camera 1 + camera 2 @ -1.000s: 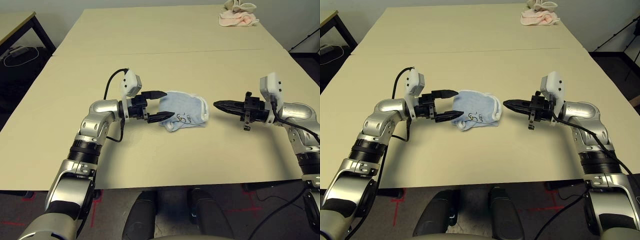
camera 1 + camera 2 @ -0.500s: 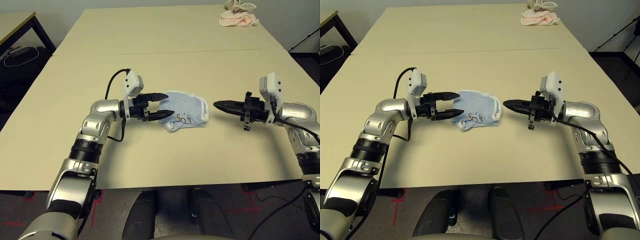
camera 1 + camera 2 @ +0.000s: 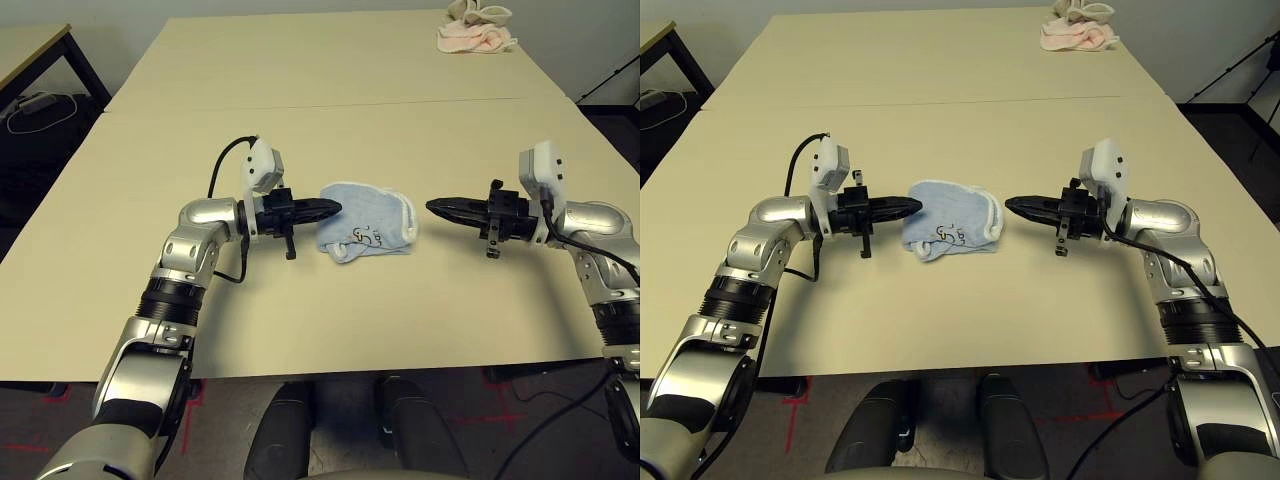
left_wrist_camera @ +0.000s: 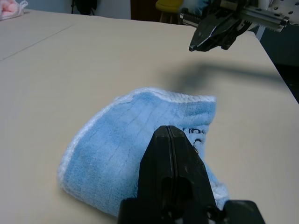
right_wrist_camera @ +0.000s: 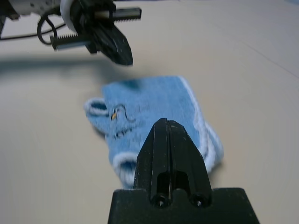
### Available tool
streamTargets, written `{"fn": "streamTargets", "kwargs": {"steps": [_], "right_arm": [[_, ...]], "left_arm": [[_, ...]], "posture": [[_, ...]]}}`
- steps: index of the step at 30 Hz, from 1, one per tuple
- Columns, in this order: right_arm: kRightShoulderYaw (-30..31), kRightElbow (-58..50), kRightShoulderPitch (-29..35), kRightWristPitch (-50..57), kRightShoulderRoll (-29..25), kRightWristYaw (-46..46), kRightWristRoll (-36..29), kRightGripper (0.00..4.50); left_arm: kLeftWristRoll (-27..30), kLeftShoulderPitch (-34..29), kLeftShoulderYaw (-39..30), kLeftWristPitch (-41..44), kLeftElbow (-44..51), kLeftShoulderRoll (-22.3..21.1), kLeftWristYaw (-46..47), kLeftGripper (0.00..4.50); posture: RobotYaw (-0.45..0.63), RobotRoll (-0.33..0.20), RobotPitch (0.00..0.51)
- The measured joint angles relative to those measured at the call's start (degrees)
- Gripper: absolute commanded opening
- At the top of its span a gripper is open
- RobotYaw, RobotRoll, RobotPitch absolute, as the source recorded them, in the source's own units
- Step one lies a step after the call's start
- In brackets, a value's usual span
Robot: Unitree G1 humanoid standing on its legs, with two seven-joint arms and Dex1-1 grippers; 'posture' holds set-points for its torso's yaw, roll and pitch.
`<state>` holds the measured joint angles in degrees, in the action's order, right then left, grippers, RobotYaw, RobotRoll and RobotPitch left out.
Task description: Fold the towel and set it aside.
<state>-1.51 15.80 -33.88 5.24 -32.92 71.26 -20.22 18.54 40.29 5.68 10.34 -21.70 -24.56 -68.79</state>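
The towel (image 3: 366,222), light blue with white edging and a small dark motif, lies folded in a compact bundle on the near table's middle. My left gripper (image 3: 335,207) is shut, its tips level with the towel's left edge and just above it. In the left wrist view the fingers (image 4: 169,154) press together with nothing between them, and the towel (image 4: 117,149) lies beyond. My right gripper (image 3: 432,208) is shut and empty. It points at the towel's right edge from a short gap away, hovering over the table.
A pink cloth (image 3: 478,40) with a beige cloth (image 3: 480,12) on it sits at the far table's back right corner. A seam (image 3: 340,104) joins the two tan tables. A dark-framed table (image 3: 30,48) and floor cables (image 3: 35,108) are at far left.
My left gripper's fingers have gone from wide open around the towel's left edge to fully shut. The towel and the right arm have stayed where they were.
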Motion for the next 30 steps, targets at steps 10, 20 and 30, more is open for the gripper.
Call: {"fn": "streamTargets", "kwargs": {"steps": [10, 20, 30], "right_arm": [[4.99, 5.33, -3.87, -2.43, 3.86, -0.19, 3.33, 0.00], [7.44, 12.99, -5.25, -6.30, 6.58, 0.78, 6.57, 0.00], [11.30, 17.89, -6.28, -9.73, 6.45, 3.31, 12.09, 0.00]], "left_arm": [[-2.48, 0.72, 1.60, -0.62, -1.94, 1.16, 0.12, 0.05], [-4.95, 2.08, 3.72, -0.55, -4.58, 2.26, 0.10, 0.05], [-6.74, 3.08, 4.53, 0.14, -8.01, 2.35, 0.21, 0.05]], "posture": [[0.11, 0.000, 0.151], [0.11, 0.000, 0.169], [0.11, 0.000, 0.178]]}}
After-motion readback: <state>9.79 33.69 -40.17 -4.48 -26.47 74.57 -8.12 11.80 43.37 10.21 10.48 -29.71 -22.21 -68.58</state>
